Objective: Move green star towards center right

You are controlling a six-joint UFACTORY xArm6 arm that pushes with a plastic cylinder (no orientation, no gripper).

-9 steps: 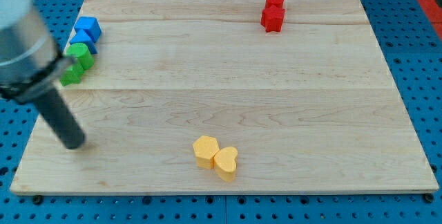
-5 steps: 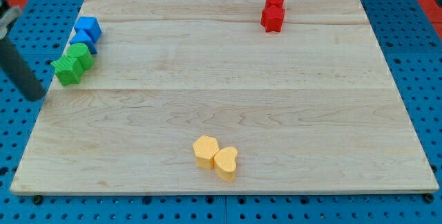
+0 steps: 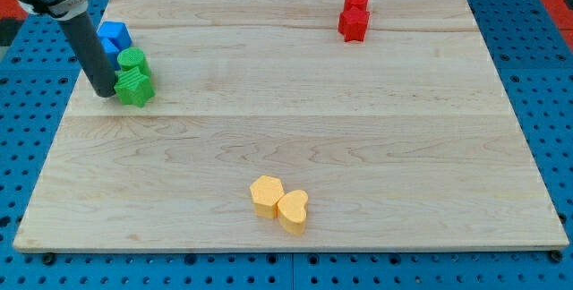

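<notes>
Near the board's (image 3: 501, 218) upper left, my tip (image 3: 105, 91) touches the green star's (image 3: 134, 87) left side, with nothing gripped. Another green block (image 3: 133, 60) sits just above the star, a blue block (image 3: 114, 36) beyond. Most of the task remains, I judge: the star sits far from center right.

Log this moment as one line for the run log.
tip: at left side of green star, seemingly touching | green star: far left of board, beside another green block | target: center right, not reached
</notes>
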